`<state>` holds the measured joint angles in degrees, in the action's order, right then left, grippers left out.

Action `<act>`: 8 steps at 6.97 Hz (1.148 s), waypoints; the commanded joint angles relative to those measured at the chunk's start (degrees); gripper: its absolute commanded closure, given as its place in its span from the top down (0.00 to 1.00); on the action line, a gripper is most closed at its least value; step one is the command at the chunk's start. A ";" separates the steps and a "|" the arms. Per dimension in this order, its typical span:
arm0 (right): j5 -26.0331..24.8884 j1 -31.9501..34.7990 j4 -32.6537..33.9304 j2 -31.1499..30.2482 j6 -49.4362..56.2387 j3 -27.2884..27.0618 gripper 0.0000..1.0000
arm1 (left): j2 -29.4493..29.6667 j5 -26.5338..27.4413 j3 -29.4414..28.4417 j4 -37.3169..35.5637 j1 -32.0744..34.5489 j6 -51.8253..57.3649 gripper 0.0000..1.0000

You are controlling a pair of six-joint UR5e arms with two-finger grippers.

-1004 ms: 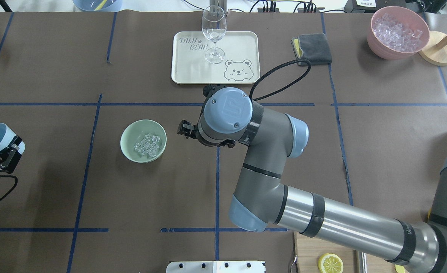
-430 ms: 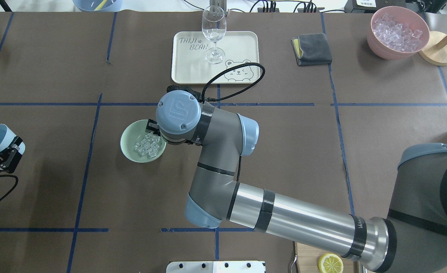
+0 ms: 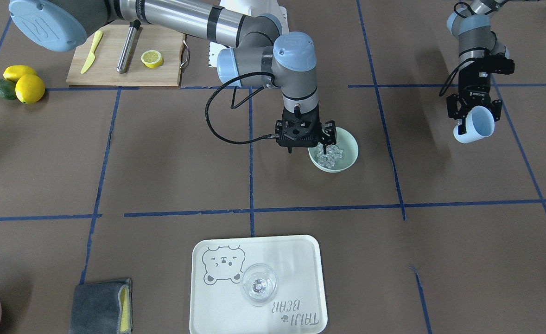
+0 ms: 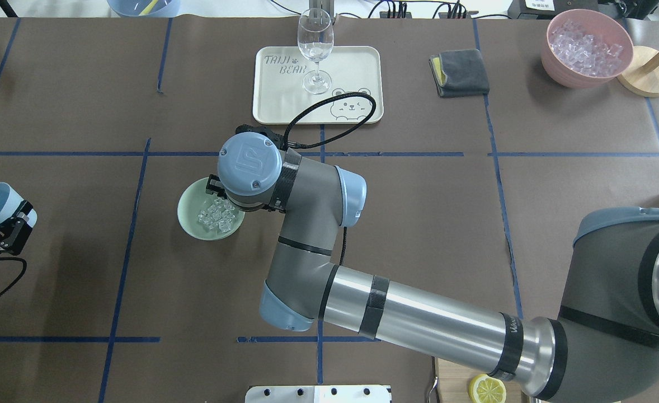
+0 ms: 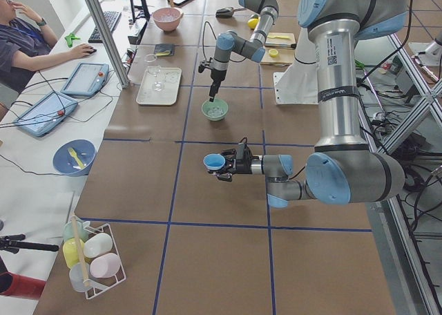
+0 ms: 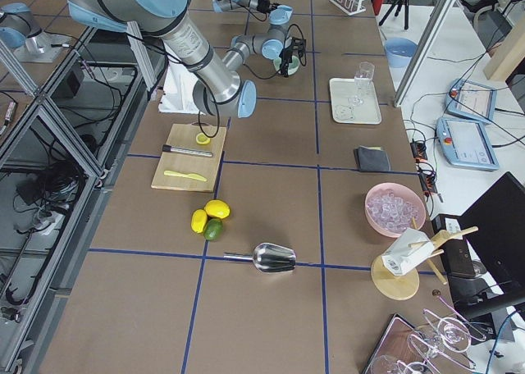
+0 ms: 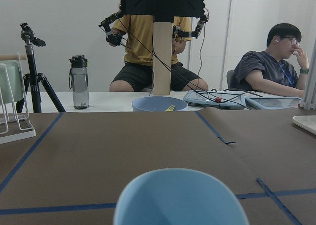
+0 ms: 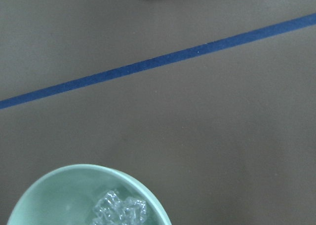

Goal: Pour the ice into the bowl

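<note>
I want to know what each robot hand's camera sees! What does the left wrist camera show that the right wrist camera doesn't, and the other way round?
Only the left wrist view shows the blue cup right at the bottom, a water bottle, a blue bowl and two seated people.

Only the right wrist view shows the green bowl from above, with the ice in it.

Both show the brown table and its blue tape lines.

R arm stretched far across, R tool [image 3: 307,147] pointing down, fingers spread wide — L tool [image 3: 473,117] level, clamped on blue cup [image 3: 478,126].
</note>
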<state>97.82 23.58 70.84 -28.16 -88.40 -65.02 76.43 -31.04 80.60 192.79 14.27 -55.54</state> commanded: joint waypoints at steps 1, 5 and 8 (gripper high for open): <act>0.09 -0.72 -0.26 0.47 0.07 1.65 0.95 | 0.03 -0.25 0.00 -1.09 0.23 -0.01 0.26; 0.26 -1.52 -0.26 0.47 0.33 1.48 0.00 | 0.03 -0.25 0.00 -1.97 0.41 0.08 0.85; 0.35 -1.43 -0.26 0.12 2.34 1.22 0.00 | 0.38 -0.25 0.00 -2.86 0.49 0.08 1.00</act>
<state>98.16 22.09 70.57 -27.91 -87.03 -63.67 76.67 -31.29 80.60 190.14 14.74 -55.46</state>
